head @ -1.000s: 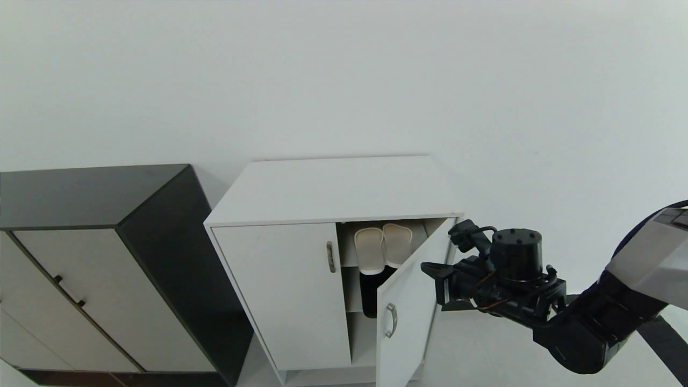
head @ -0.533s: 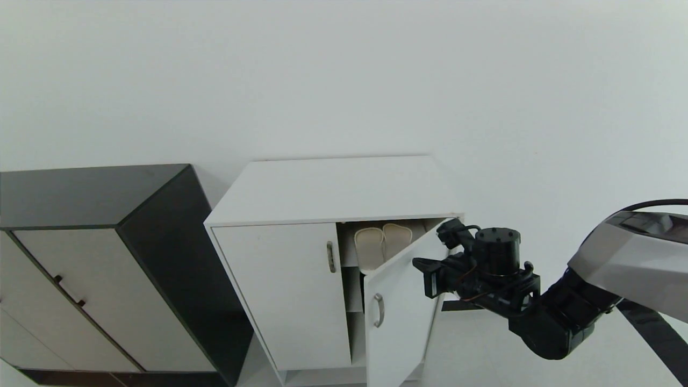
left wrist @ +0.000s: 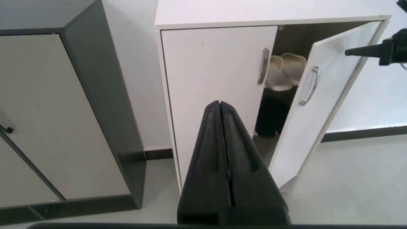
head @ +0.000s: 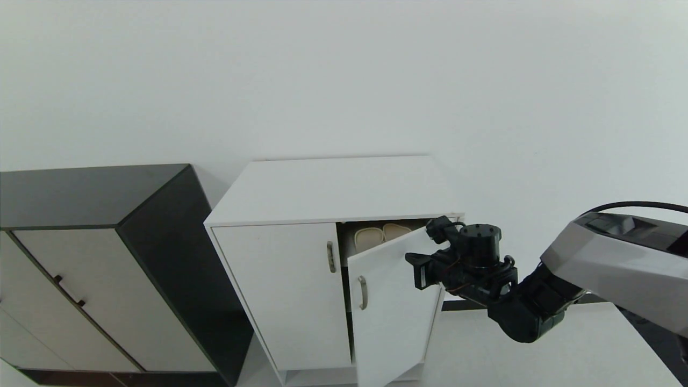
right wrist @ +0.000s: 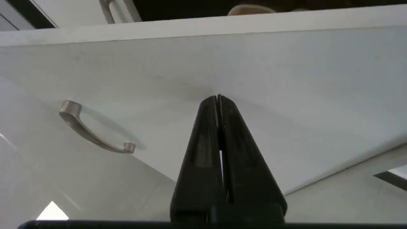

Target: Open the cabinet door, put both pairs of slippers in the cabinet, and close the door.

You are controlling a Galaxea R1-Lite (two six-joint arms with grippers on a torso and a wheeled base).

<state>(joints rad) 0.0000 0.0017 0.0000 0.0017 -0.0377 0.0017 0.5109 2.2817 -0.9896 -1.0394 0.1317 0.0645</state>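
The white cabinet [head: 333, 188] has its left door [head: 279, 290] closed and its right door [head: 392, 301] standing partly ajar. My right gripper [head: 413, 269] is shut, its tip pressed on the outer face of that door [right wrist: 286, 70], away from the door handle [right wrist: 95, 127]. Through the gap, beige slippers [head: 376, 234] lie on the top shelf, with a dark pair [left wrist: 273, 111] below them. My left gripper [left wrist: 219, 105] is shut and empty, held low and well back from the cabinet front [left wrist: 216, 76]. The right gripper [left wrist: 351, 52] touches the door's near side.
A taller cabinet with black sides and light doors [head: 107, 226] stands close on the left of the white one. A plain wall is behind both. Bare pale floor [head: 537, 349] lies to the right of the open door.
My right gripper has moved left, pushing the right door from wide open to nearly half shut. The slippers are now mostly hidden behind it in the head view.
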